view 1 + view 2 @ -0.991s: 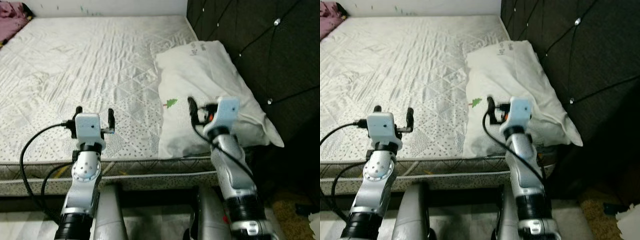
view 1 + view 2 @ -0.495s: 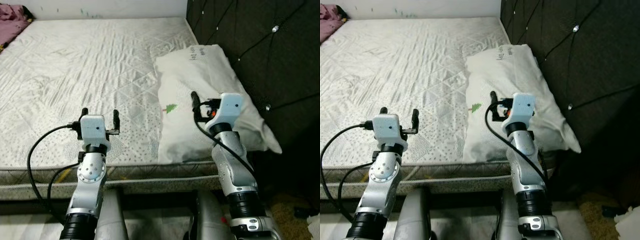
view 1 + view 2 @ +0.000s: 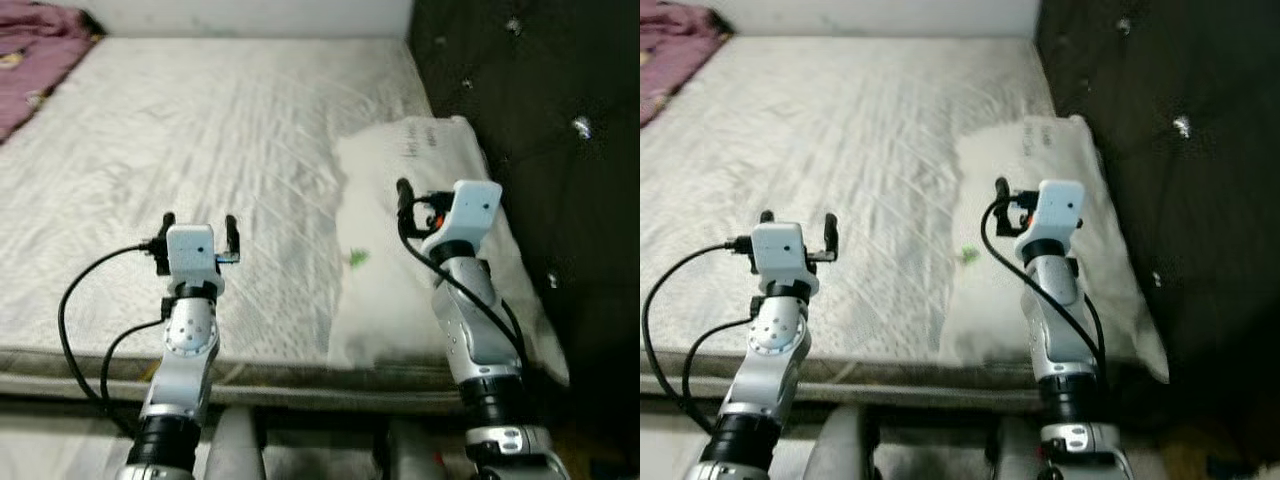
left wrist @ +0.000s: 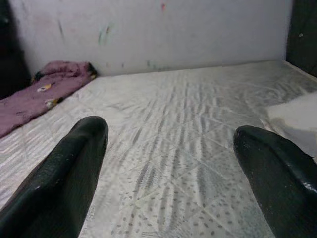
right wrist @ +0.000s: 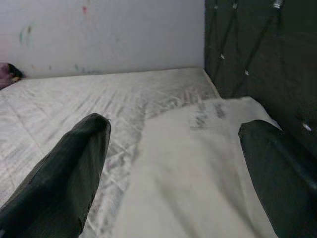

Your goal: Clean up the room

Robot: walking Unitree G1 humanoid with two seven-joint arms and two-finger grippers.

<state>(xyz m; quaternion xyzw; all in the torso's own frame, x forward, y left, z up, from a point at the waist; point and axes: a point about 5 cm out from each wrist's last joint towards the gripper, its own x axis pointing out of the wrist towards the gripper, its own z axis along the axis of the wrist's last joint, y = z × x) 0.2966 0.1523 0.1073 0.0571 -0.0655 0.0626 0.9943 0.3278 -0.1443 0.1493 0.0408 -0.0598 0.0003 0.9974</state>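
A white pillow (image 3: 420, 250) lies flat on the bed's right side, against the dark headboard (image 3: 540, 120). A crumpled pink blanket (image 3: 35, 60) lies at the far left corner.

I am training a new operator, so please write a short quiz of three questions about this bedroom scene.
1. True or false: the right pincer is shut on the white pillow.
2. Which thing lies at the far left corner of the mattress? A) purple blanket B) book C) shoe
3. Fill in: the pillow lies against the dark tufted ______.

Key:
1. False; both it and the left pincer are open, holding nothing.
2. A, the purple blanket.
3. headboard
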